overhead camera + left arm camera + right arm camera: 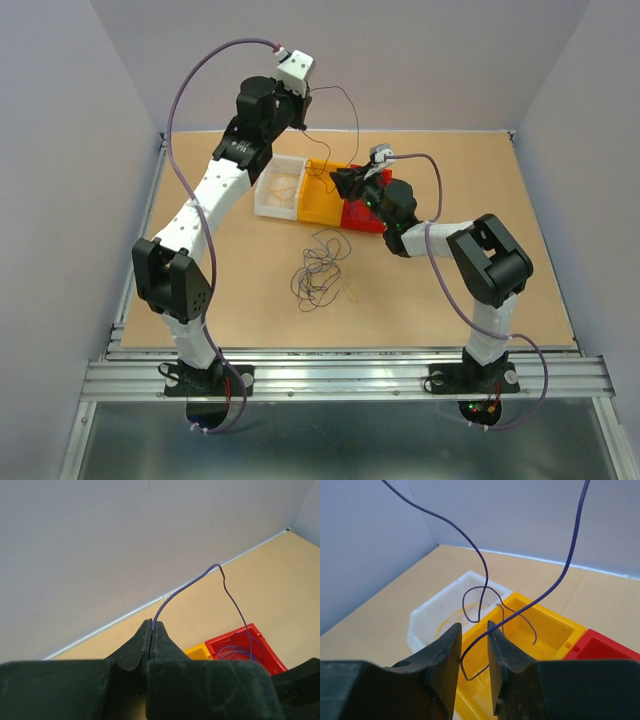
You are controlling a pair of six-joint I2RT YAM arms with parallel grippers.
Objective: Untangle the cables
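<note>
Above the counter (pixel 450 320), the left hand (pixel 151 630) is closed on one purple cable (pixel 190 585), lifted clear. The right hand (pixel 472 627) stands narrowly apart around it over the yellow bin (pixel 560 625), not clamping. A pale yellow cable (pixel 285 188) lies in the white bin (pixel 260 207). The dark tangle (pixel 320 270) of thin loops lies mid-counter, probably the larger share left.

Robotics lab, walled test table (pixel 250 310), aluminium rails (pixel 350 378)

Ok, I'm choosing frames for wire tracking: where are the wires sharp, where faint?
Right wrist: purple wire crisp against the pale wall. Left wrist: likewise crisp. Top external: tangle thin and faint; light even, no glare.
</note>
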